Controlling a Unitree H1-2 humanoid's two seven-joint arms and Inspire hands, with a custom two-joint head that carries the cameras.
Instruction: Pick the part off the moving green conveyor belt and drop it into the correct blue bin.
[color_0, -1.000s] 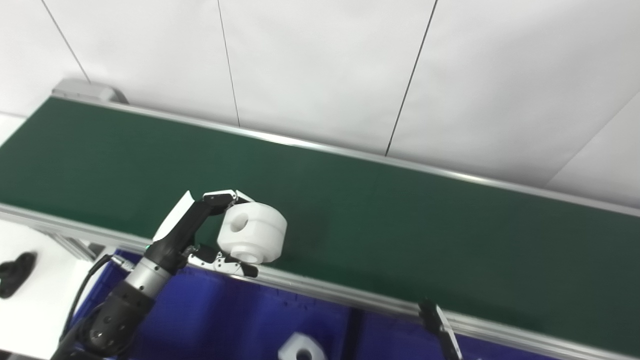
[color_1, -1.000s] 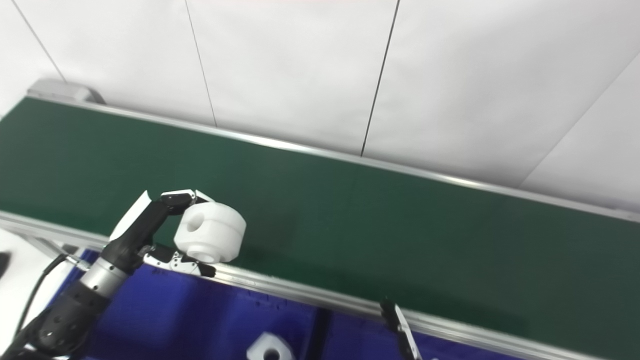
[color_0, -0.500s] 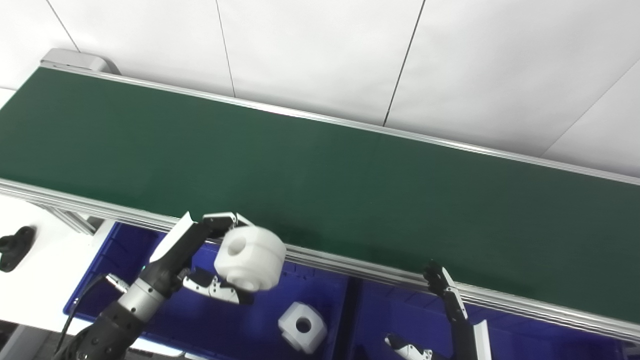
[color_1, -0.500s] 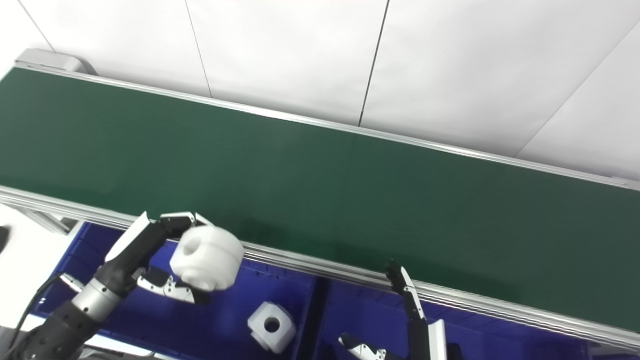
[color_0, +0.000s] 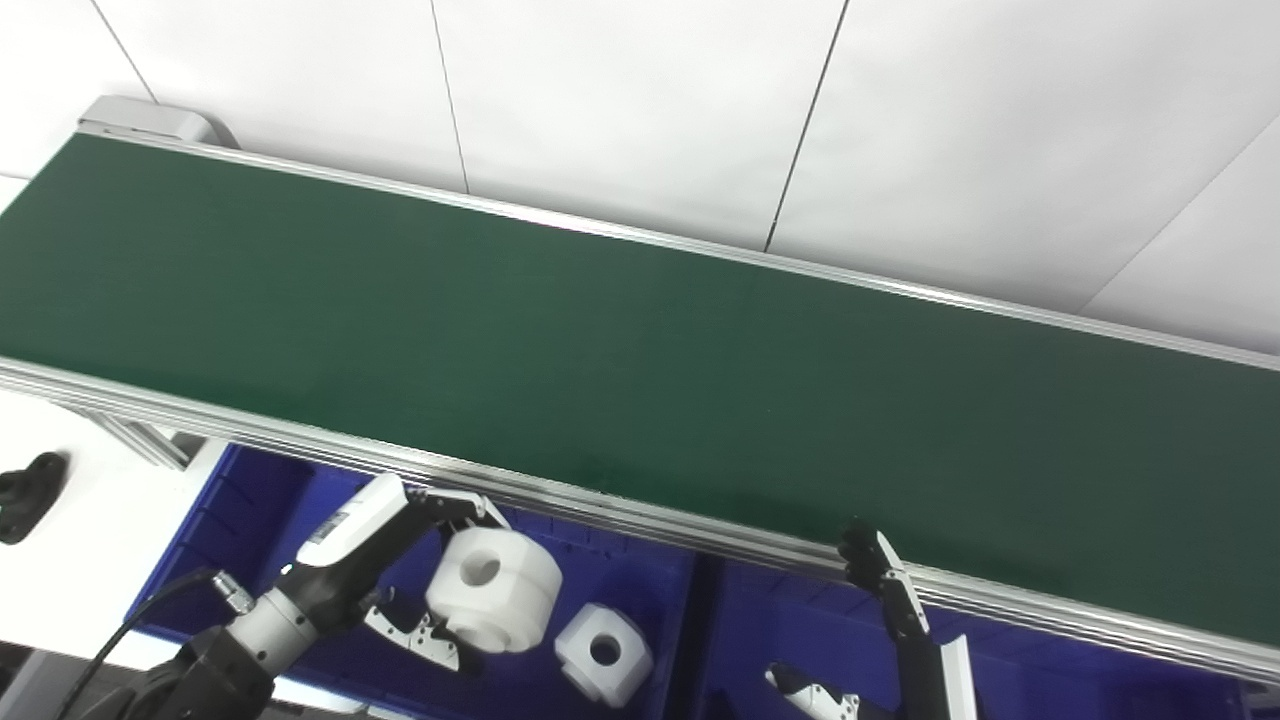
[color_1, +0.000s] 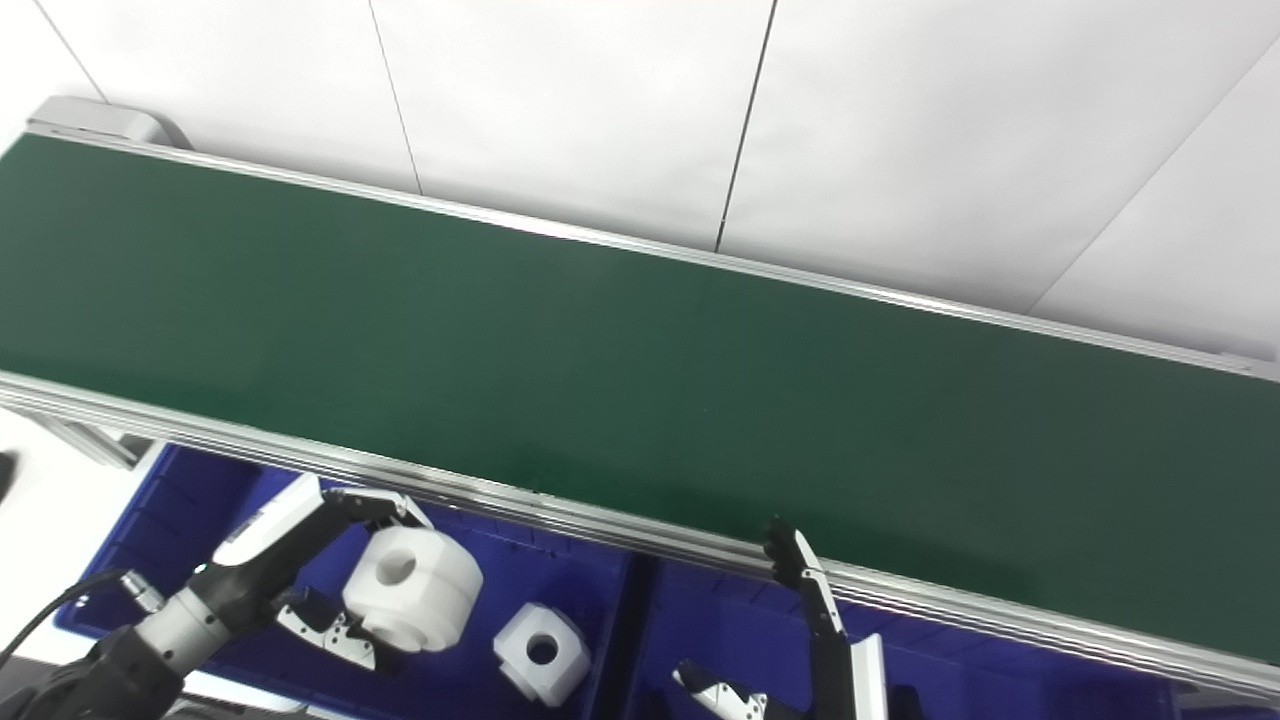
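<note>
Nearest the cameras, the left hand (color_0: 400, 570) is grasping a white cylindrical part (color_0: 493, 590), fingers over its top and thumb beneath. The part has a round hole in its upward face and a stepped collar. It is held clear of the belt, above the interior of the left blue bin (color_0: 250, 500), below the level of the conveyor's near rail.

A second white part (color_0: 604, 653), blockier and also bored through, lies on the floor of the same bin, just beside the held part on its right and apart from it.

A dark divider separates this bin from the right blue bin (color_0: 770, 620). Over that bin the right hand (color_0: 890, 640) holds nothing; its fingers point upward toward the rail and its thumb is spread well away from them.

At the far left a black object (color_0: 25, 482) sits on the white table (color_0: 70, 540).

Beyond the bins runs the aluminium near rail (color_0: 620, 515), then the green conveyor belt (color_0: 600, 370), with no part on its visible surface. Behind the belt stands a white panelled wall (color_0: 640, 110).
</note>
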